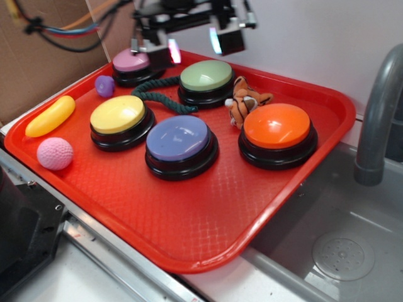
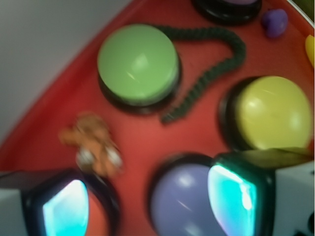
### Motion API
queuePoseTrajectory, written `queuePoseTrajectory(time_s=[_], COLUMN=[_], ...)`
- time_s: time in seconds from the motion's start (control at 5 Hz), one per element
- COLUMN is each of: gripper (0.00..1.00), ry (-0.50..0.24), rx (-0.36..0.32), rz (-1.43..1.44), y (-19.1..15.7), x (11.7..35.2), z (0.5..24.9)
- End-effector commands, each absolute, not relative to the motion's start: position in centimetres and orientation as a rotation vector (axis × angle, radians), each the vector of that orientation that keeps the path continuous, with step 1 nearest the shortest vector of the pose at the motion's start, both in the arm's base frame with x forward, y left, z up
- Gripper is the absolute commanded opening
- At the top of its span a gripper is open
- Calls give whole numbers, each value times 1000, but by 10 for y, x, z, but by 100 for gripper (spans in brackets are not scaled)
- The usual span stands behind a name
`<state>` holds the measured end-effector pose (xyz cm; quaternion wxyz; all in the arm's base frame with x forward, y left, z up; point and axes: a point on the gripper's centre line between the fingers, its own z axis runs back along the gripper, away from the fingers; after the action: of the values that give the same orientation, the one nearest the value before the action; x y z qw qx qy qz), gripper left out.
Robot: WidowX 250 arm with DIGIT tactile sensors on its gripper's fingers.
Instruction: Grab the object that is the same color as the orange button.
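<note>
We start with the plush tiger point(image 1: 244, 104), the only thing matching the orange button point(image 1: 278, 126): it lies on the red tray point(image 1: 189, 233) toward the far right edge, wedged between the green button point(image 1: 206, 75) and the orange one, and seems to touch the orange button's black base. We judge it light, soft and squashy, not fragile and not slippery; fabric should give under the fingers and hold well. Its torso looks the best place to pinch, across the narrow width, since limbs and tail would likely flop. The neighbouring button bases leave little room for fingers, so a tilted or snagged approach is the risk.

Further out sit a dark green rope point(image 1: 165, 100), a purple button point(image 1: 181, 138), a yellow button point(image 1: 118, 114) and a pink button point(image 1: 131, 61).

The end effector point(image 1: 192, 44) hangs above the tray's far edge, fingers spread and holding nothing, well apart from the tiger.
</note>
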<state>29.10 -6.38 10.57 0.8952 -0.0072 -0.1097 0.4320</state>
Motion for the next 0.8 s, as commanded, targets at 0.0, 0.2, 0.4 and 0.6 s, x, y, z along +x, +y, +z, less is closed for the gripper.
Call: queuePoseTrajectory(time_s=[0.0, 0.2, 0.4, 0.6], gripper=[100, 100, 100, 100], ry=[-295, -324, -309, -293], rx=[-54, -56, -98, -96], rz=[994, 1016, 1048, 1044], y=[-72, -70, -62, -57], x=[330, 325, 315, 311], z=[90, 87, 66, 53])
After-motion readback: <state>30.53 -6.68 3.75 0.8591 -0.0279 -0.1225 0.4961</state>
